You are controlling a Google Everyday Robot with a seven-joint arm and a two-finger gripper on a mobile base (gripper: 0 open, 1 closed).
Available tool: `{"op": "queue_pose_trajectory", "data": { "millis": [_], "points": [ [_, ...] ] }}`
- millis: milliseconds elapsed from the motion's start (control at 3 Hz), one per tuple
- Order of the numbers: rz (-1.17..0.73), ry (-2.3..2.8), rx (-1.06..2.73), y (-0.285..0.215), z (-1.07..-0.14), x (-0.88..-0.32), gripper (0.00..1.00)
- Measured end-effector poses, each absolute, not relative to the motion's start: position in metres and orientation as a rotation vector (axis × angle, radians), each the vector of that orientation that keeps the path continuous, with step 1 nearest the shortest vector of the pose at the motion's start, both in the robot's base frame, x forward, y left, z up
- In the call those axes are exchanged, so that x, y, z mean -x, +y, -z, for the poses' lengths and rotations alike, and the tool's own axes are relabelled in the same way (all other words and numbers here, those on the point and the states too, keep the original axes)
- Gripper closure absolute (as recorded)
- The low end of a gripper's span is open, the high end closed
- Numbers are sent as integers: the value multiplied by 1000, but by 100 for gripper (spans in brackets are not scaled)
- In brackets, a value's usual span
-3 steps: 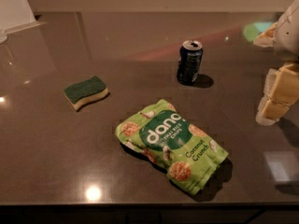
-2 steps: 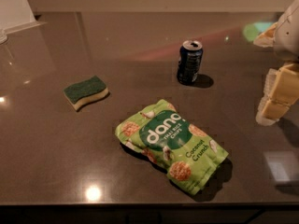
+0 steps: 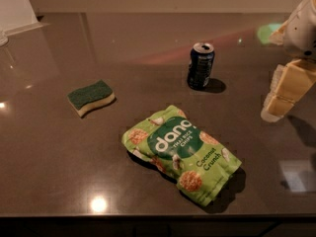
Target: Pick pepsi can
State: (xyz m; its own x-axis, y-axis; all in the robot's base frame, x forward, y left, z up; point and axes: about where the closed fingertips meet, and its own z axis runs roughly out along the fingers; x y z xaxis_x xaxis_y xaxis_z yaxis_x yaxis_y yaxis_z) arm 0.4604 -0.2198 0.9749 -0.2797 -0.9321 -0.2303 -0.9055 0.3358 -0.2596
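The pepsi can stands upright on the dark table, right of centre toward the back; it is dark navy with a silver top. My gripper hangs at the right edge of the view, its pale tan fingers pointing down over the table. It is well to the right of the can and a little nearer the front, apart from it and holding nothing that I can see.
A green chip bag lies flat in front of the can. A green and pale sponge lies at the left. The dark glossy table ends at a front edge along the bottom. A white object stands at the back left.
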Motion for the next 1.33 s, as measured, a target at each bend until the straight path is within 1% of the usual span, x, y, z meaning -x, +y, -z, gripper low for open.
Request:
{"op": "queue_pose_trajectory", "data": {
  "millis": [333, 667, 1000, 1333],
  "points": [
    [80, 2292, 1533, -228, -965, -492, 0],
    [20, 2280, 1433, -231, -948, -543, 0],
    [-43, 2258, 1378, -226, -929, -582, 0],
    [-116, 2220, 1359, -208, -912, -616, 0]
  ]
}}
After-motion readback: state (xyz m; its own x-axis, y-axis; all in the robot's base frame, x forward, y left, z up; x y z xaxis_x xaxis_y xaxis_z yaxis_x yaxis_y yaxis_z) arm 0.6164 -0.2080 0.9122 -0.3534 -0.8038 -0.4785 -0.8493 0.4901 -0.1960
